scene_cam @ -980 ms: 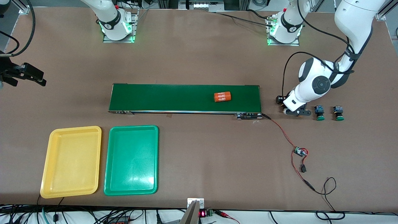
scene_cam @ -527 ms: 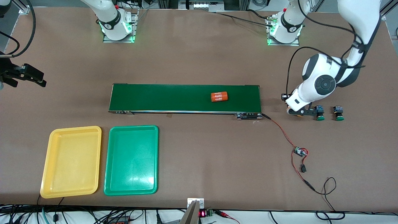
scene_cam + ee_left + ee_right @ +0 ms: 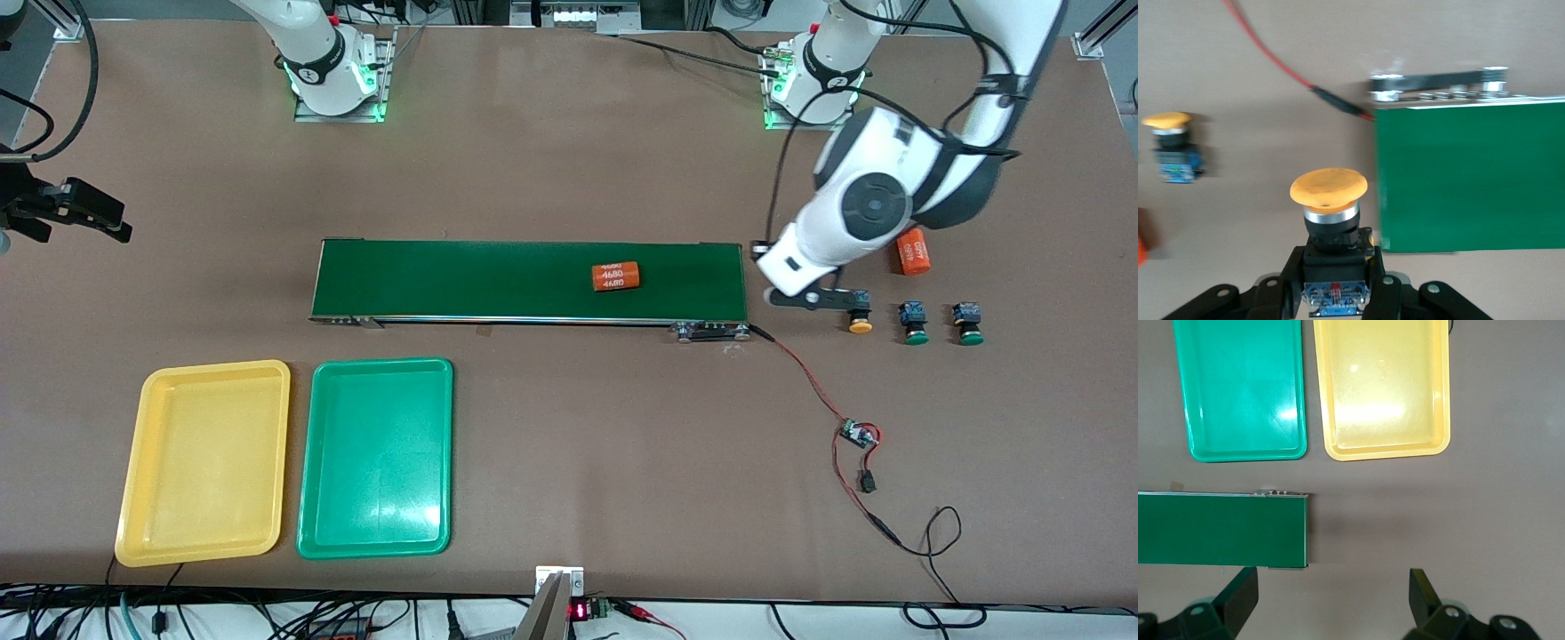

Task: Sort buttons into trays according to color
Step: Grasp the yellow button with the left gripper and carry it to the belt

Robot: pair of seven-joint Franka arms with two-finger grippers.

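Yellow cap first. In the front view the left gripper (image 3: pixel 818 300) hangs at three o'clock, over the table (image 3: pixel 569 160) just off the belt's (image 3: pixel 462 276) end. Its own bulk hides the yellow button (image 3: pixel 1329 190) it holds. A second yellow button (image 3: pixel 859 322) and two green buttons (image 3: pixel 913 324) lie in a row beside it. The yellow tray (image 3: pixel 204 462) and green tray (image 3: pixel 373 462) sit at seven o'clock, well apart from all that. The right gripper (image 3: pixel 98 218) waits at nine o'clock.

In the left wrist view the fingers (image 3: pixel 1290 273) are clamped on the button's black body, with the cap free. I'd keep it level and, I judge, set it down on the belt, short of the cylinder (image 3: pixel 616 276). The button's blue base is in sight between the fingers.

In the right wrist view the right gripper's fingers (image 3: pixel 1238 593) stand wide apart with nothing between them, over the table by the belt's end, both trays in sight. The left arm partly hides a second cylinder (image 3: pixel 913 252).
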